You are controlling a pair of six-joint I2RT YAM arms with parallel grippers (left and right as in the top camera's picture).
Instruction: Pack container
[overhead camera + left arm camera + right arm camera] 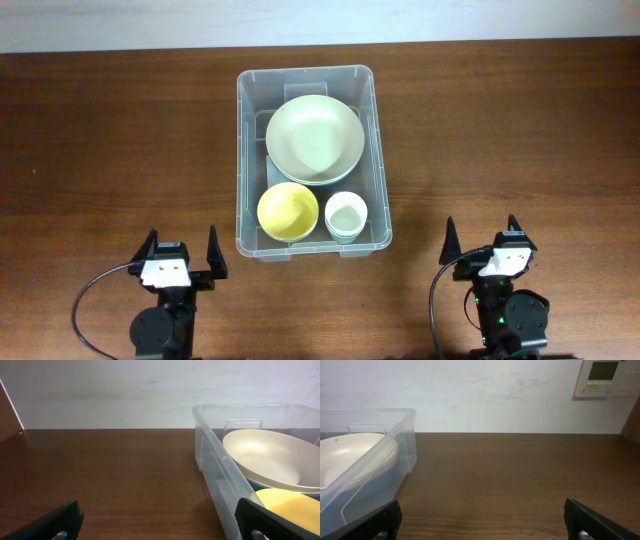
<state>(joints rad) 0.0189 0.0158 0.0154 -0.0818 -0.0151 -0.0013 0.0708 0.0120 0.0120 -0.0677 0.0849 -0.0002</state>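
The clear plastic container [245,150] stands in the middle of the table. Inside it a large pale green bowl [314,138] rests on a plate at the far end, with a yellow bowl [288,211] and a small white cup [346,216] at the near end. My left gripper [180,254] is open and empty, near the front edge, left of the container. My right gripper [482,243] is open and empty, right of the container. The container [215,460] and its bowls show in the left wrist view, and the container [380,455] in the right wrist view.
A dark wooden table [100,150] spreads to both sides of the container. A white wall runs along the back, with a wall control panel [607,377] at the upper right of the right wrist view.
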